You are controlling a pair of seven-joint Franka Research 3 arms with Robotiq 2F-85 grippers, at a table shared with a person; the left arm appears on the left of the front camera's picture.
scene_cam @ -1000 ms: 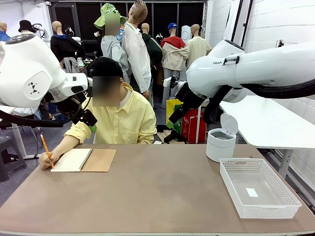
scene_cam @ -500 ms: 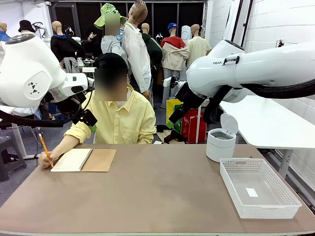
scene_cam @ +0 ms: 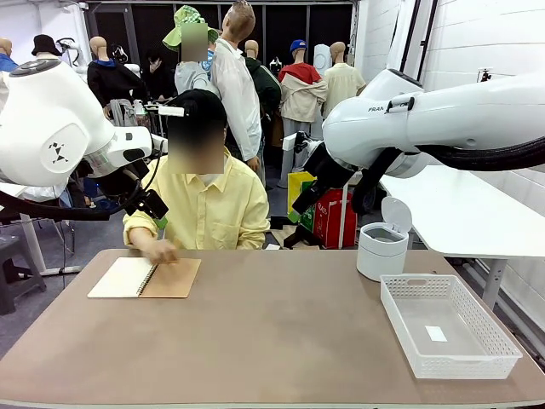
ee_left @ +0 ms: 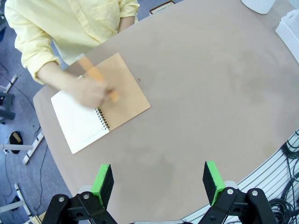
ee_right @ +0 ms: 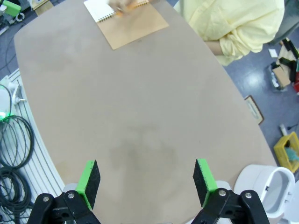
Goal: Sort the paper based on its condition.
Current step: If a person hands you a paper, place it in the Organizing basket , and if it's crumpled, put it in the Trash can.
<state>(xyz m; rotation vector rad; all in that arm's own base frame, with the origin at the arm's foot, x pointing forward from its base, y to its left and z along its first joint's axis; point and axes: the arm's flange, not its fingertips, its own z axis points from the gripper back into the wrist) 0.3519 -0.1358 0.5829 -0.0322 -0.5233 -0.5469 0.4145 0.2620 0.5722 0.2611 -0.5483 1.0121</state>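
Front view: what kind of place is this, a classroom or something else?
Most likely a robotics lab set up for recording tasks. A white left arm and right arm flank a brown table where a person sits at a notebook, and cable bundles lie on the floor.

We are seeing the table (scene_cam: 272,341) lying bare across its middle and near edge. The open spiral notebook (scene_cam: 128,278), with the person's hand (scene_cam: 160,251) moving above it, is occupying the far left; the white basket (scene_cam: 467,365) and lidded bin (scene_cam: 381,251) are blocking the right side.
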